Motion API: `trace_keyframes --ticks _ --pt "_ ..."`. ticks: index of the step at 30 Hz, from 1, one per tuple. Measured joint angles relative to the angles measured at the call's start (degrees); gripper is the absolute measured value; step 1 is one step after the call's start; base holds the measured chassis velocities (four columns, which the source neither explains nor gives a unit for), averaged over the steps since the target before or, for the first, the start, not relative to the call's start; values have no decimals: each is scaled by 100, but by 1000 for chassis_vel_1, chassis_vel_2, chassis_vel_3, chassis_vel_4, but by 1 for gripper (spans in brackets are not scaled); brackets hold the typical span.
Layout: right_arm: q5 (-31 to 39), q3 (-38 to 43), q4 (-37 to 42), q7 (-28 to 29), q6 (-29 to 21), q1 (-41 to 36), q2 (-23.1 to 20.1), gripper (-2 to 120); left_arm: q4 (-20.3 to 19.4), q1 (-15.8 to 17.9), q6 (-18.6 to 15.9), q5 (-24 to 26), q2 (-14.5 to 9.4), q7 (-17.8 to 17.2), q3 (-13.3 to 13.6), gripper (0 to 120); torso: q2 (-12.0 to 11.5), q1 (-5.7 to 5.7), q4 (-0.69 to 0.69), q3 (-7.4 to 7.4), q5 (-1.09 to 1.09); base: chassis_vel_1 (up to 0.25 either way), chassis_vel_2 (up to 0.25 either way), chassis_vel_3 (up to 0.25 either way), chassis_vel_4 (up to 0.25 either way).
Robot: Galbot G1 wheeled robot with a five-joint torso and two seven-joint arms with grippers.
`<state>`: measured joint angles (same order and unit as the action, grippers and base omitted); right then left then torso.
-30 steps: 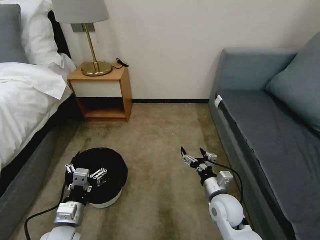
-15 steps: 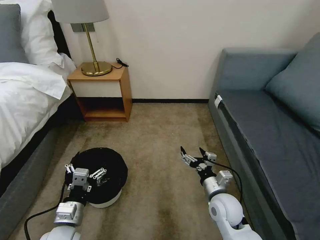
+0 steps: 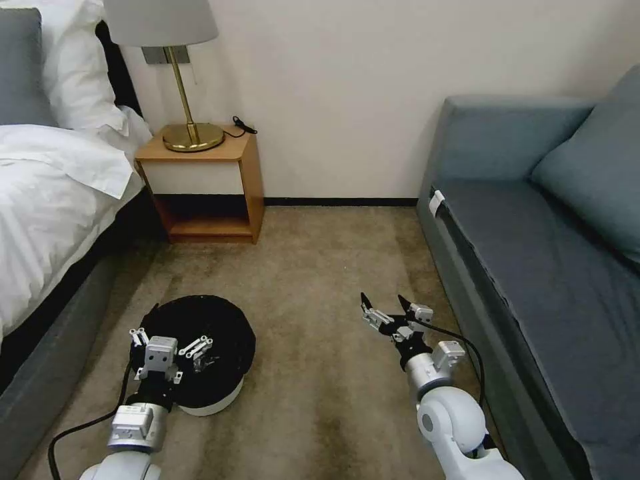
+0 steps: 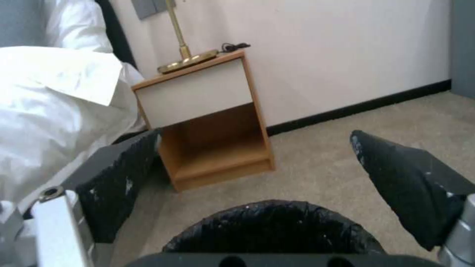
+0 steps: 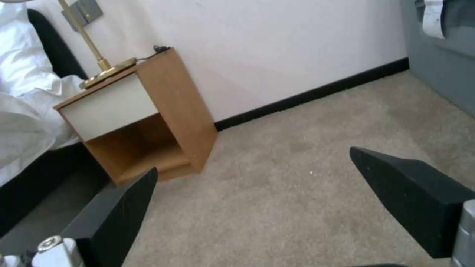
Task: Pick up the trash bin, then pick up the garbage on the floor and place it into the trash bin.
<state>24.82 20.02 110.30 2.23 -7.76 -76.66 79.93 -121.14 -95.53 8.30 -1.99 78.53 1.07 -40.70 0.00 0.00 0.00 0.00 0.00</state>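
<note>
Bin (image 3: 200, 353) is seated on floor (image 3: 320, 267) beside bed. L gripper (image 3: 172, 343) is held open above rim, nothing gripped; R gripper (image 3: 389, 308) open, empty. Risk: liner slip if pinched shallow.

Open floor (image 3: 320, 267) between bed (image 3: 40, 220), nightstand (image 3: 200, 180) and sofa (image 3: 533, 267), seemingly unobstructed.

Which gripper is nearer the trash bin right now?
Left. The left gripper hangs open over the trash bin; the right gripper is open above bare floor, apart.
</note>
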Motion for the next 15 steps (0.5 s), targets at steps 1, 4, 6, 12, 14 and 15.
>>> trace_keyframes --ticks 1,4,6,12,14,15 --pt "0 0 0 0 0 0 0 100 0 0 0 1 0 0 0 100 0 0 0 0 0 0 0 0 0" --pt "1 0 0 -1 1 1 0 100 0 1 -1 1 0 0 0 100 0 0 0 0 0 0 0 0 0" --pt "2 0 0 -2 1 2 0 100 0 0 -1 1 0 0 0 100 0 0 0 0 0 0 0 0 0" --pt "4 -1 -1 -3 1 3 0 100 0 1 -2 2 0 0 -1 100 0 0 0 0 0 0 0 0 0" --pt "4 -1 0 -3 1 3 0 100 0 1 -2 2 0 0 -1 100 0 0 0 0 0 0 0 0 0" --pt "4 -1 -1 -3 1 3 0 100 0 1 -2 2 0 0 -1 100 0 0 0 0 0 0 0 0 0"
